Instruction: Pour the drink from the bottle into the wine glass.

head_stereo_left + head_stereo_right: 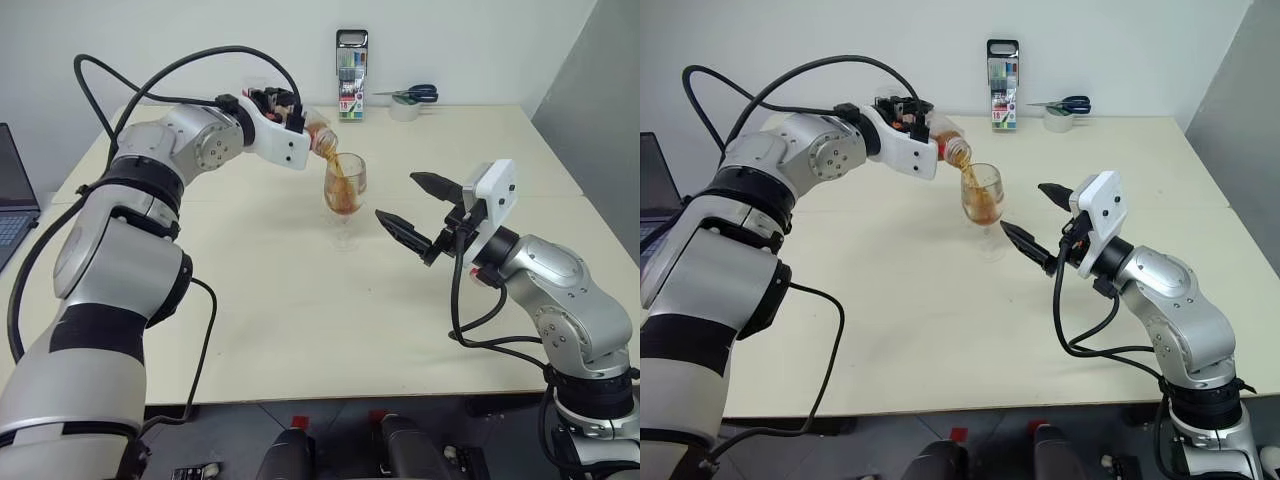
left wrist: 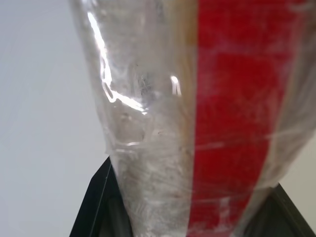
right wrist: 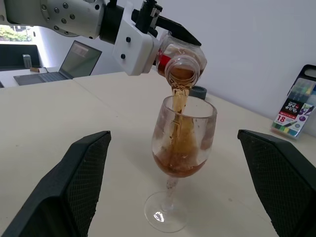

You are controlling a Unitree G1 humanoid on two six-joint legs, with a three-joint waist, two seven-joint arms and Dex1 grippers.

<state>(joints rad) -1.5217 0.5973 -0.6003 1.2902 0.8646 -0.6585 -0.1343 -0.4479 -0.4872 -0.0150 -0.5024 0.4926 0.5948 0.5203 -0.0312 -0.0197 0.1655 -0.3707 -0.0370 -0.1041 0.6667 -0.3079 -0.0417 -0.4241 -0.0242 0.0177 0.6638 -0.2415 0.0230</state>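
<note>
- The drink (image 3: 177,106) falls in a thin reddish-brown stream from the bottle's open mouth into the wine glass, pooling in the lower part of the bowl.
- Wine glass (image 1: 345,185) stands upright on the counter (image 1: 300,300), just above centre of the left eye frame.
- Bottle (image 3: 181,63) is tipped mouth-down over the glass rim, cap off; its red label strip is visible in the left wrist view.
- Left gripper (image 1: 290,110), upper centre of the frame, is clamped on the bottle's body.
- Right gripper (image 1: 415,208), right of centre, hangs beside the glass with fingers spread wide, touching nothing.
- Marker pack (image 1: 351,75) stands at the counter's far edge; scissors (image 1: 415,95) rest on a tape roll (image 1: 404,110) beside it.
- Laptop (image 1: 12,200) sits at the left edge.
</note>
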